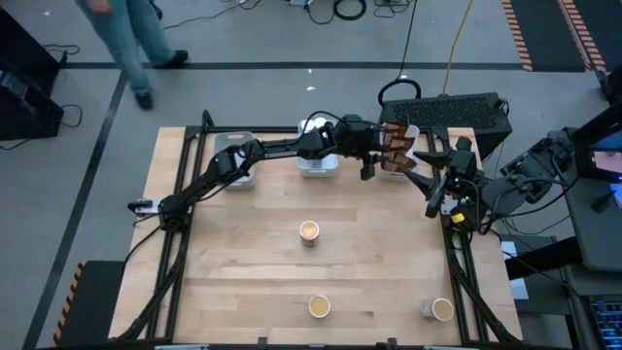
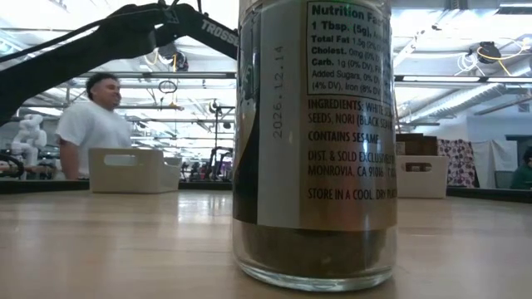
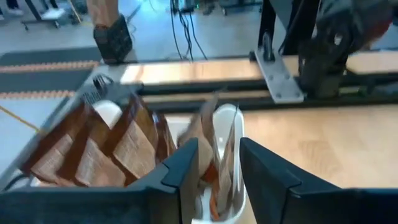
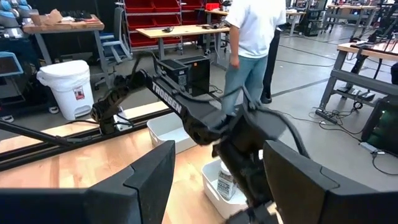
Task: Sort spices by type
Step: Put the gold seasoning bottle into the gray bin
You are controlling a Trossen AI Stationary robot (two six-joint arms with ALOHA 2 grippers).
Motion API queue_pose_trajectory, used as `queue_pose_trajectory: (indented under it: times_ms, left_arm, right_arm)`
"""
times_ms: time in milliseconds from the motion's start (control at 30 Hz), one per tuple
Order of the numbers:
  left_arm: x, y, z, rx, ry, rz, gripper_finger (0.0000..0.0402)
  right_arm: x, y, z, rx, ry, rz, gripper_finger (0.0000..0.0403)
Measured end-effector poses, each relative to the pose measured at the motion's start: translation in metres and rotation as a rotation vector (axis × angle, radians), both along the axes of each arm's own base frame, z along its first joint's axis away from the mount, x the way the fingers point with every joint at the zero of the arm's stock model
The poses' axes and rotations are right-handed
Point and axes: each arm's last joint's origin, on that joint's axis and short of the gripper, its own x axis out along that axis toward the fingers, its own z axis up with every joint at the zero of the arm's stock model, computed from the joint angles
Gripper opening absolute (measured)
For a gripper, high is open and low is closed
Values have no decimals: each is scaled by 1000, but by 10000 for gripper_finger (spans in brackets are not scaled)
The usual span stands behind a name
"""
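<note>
Several dark brown crinkled pouches (image 3: pixel 93 155) stand upright in the white tray (image 1: pixel 400 167) at the far right. My left gripper (image 3: pixel 227 180) hovers open at this tray's edge (image 1: pixel 377 160), its fingers on either side of one more pouch (image 3: pixel 205 134) and the tray's wall (image 3: pixel 227 124). Whether they touch either is unclear. My right gripper (image 4: pixel 217 186) waits open and empty, raised by the table's right edge (image 1: pixel 425 185). Three tan-topped glass jars stand on the table: (image 1: pixel 309 230), (image 1: pixel 319 306), (image 1: pixel 439 309). A white-capped jar (image 4: pixel 225 183) sits in the middle tray (image 1: pixel 318 163).
A third tray (image 1: pixel 233 160) stands at the far left of the row. In the low view one glass jar (image 2: pixel 316 141) fills the foreground. People walk beyond the table's far edge (image 1: pixel 131 39). Bare wood lies between the trays and the glass jars.
</note>
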Motion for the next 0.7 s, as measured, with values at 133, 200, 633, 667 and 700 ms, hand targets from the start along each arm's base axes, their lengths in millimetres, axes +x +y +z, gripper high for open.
queue_pose_trajectory:
  times_ms: [133,200,633,667,700]
  left_arm:
    - [-4,-2,18,-34,-28,14,123]
    - [-6,-3,28,-69,-44,26,124]
    - [-40,-41,101,-241,49,21,123]
    - [-44,-46,108,-265,54,24,123]
    - [-48,-52,114,-292,68,27,123]
  right_arm:
    - [0,0,-1,5,10,11,226]
    - [0,0,-2,7,19,26,226]
    - [-2,3,-12,9,175,214,226]
    - [-3,4,-13,7,193,241,226]
    - [-3,4,-13,6,206,266,226]
